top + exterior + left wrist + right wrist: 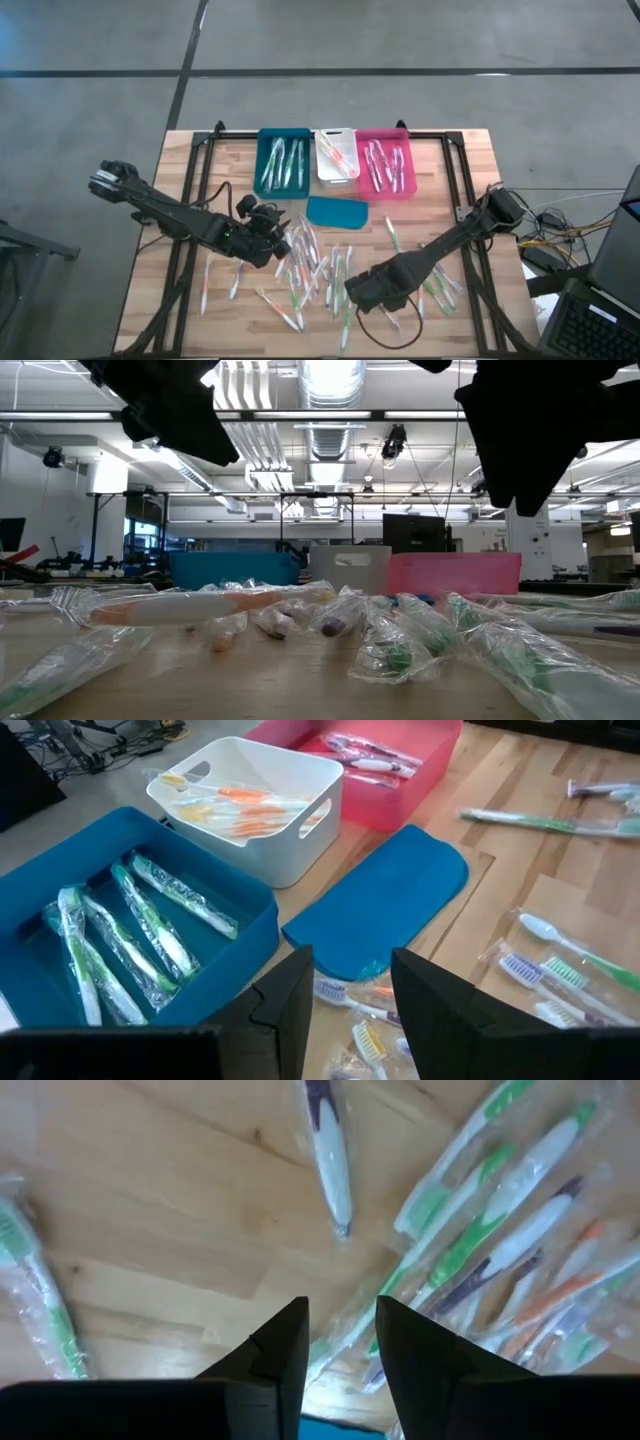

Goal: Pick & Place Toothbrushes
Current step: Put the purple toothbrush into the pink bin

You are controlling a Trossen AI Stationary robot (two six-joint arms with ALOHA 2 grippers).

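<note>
Several wrapped toothbrushes (312, 270) lie scattered on the wooden table's middle. More lie in three bins at the far side: green ones in the teal bin (120, 930), orange ones in the white bin (245, 805), and others in the pink bin (385, 765). My left gripper (350, 965) hangs open above the left edge of the pile, near the flat teal piece (385, 900), with nothing between its fingers. My right gripper (340, 1308) points down, open, over wrapped toothbrushes (470, 1230) at the pile's near right side (355, 290). It holds nothing.
The three bins (335, 158) stand side by side at the far middle of the table. The flat teal piece (337, 211) lies just in front of them. A black frame (200, 170) runs along the table's left, far and right sides. Cables and gear (560, 240) sit off the right edge.
</note>
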